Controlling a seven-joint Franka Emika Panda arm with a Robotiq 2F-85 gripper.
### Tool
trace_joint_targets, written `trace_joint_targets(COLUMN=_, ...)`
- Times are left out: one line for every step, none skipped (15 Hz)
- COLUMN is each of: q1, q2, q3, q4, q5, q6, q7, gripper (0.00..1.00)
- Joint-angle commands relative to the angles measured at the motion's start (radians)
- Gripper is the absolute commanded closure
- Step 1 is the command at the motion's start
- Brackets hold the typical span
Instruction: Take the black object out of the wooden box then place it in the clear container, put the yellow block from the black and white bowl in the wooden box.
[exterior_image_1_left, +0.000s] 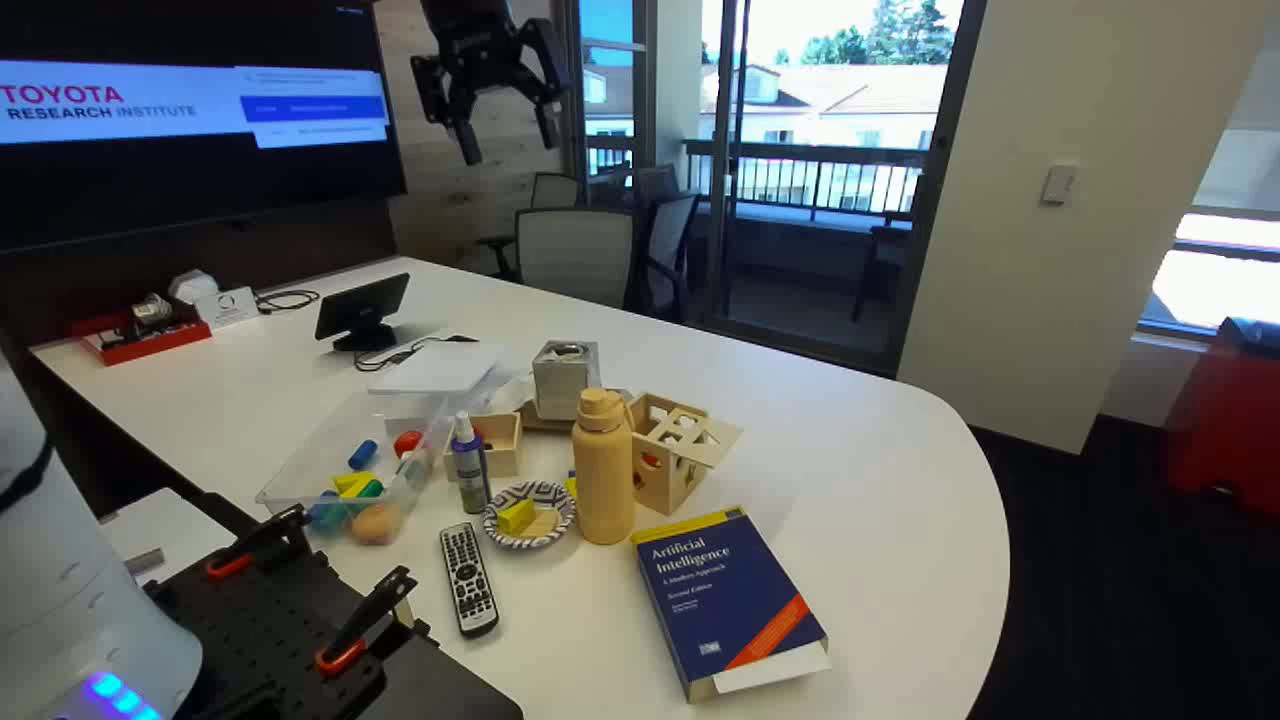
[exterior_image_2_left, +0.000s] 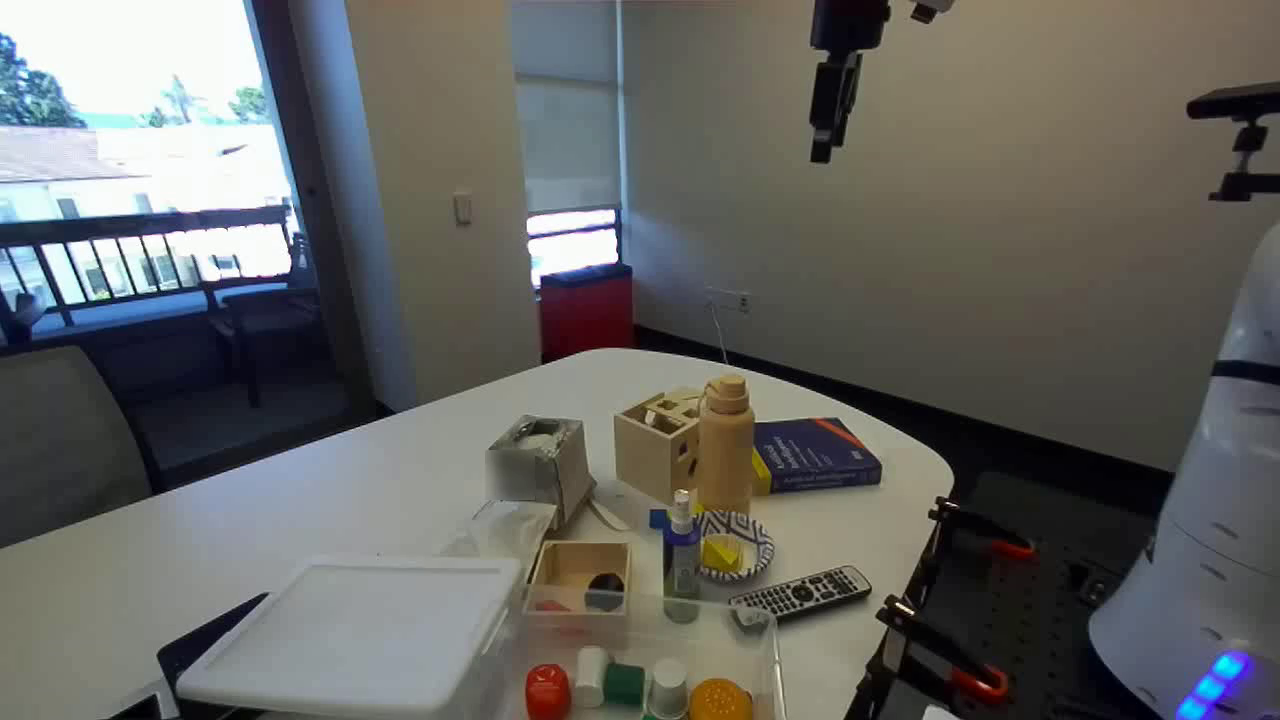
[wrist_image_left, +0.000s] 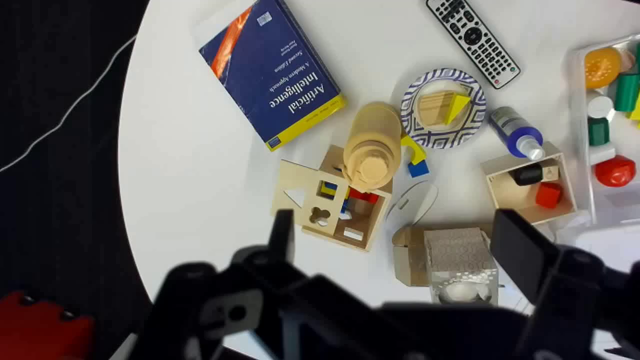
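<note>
Pincer (exterior_image_1_left: 509, 145) spread wide, empty, free air around; wooden box (wrist_image_left: 517, 200) edge near clear container (wrist_image_left: 583, 130).

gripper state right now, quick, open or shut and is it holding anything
Gripper: open, jaws wide apart, holding nothing, high above the table.

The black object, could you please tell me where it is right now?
On the right of the wrist view, the black object lies inside the small wooden box, beside the red block and near the spray bottle just outside.
</note>
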Motion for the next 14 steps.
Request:
trace_joint_targets(q1=0.001, q2=0.001, q3=-0.001, q4=0.002, q5=0.000, q6=-0.002, q7=0.000, gripper=0.00)
trace_joint_targets(q1=0.001, q2=0.000, q3=-0.001, q4=0.002, q5=0.000, q6=-0.002, q7=0.000, gripper=0.00)
trace_joint_targets(q1=0.001, q2=0.001, q3=-0.001, q4=0.002, q5=0.000, q6=-0.002, q7=0.000, gripper=0.00)
trace_joint_targets(q1=0.008, q2=0.023, q3=0.012, q4=-0.008, q5=-0.001, q6=0.012, q7=0.018, gripper=0.00)
trace_joint_targets(q1=0.014, q2=0.051, q3=0.039, q4=-0.038, q5=-0.015, q6=0.054, q7=0.059, gripper=0.00)
trace_joint_targets(q1=0.022, q2=0.074, q3=0.060, q4=-0.064, q5=-0.025, q6=0.083, q7=0.081, gripper=0.00)
trace_joint_targets(q1=0.033, q2=0.102, q3=0.081, q4=-0.093, q5=-0.030, q6=0.119, q7=0.094, gripper=0.00)
trace_joint_targets(q1=0.050, q2=0.130, q3=0.095, q4=-0.113, q5=-0.019, q6=0.150, q7=0.094, gripper=0.00)
trace_joint_targets(q1=0.062, q2=0.170, q3=0.119, q4=-0.133, q5=-0.018, q6=0.196, q7=0.117, gripper=0.00)
trace_joint_targets(q1=0.079, q2=0.215, q3=0.138, q4=-0.152, q5=-0.013, q6=0.256, q7=0.126, gripper=0.00)
trace_joint_targets(q1=0.094, q2=0.266, q3=0.160, q4=-0.165, q5=-0.016, q6=0.314, q7=0.139, gripper=0.00)
trace_joint_targets(q1=0.105, q2=0.323, q3=0.185, q4=-0.169, q5=-0.025, q6=0.362, q7=0.161, gripper=0.00)
trace_joint_targets(q1=0.114, q2=0.381, q3=0.208, q4=-0.172, q5=-0.040, q6=0.420, q7=0.182, gripper=0.00)
trace_joint_targets(q1=0.121, q2=0.446, q3=0.230, q4=-0.167, q5=-0.061, q6=0.474, q7=0.214, gripper=0.00)
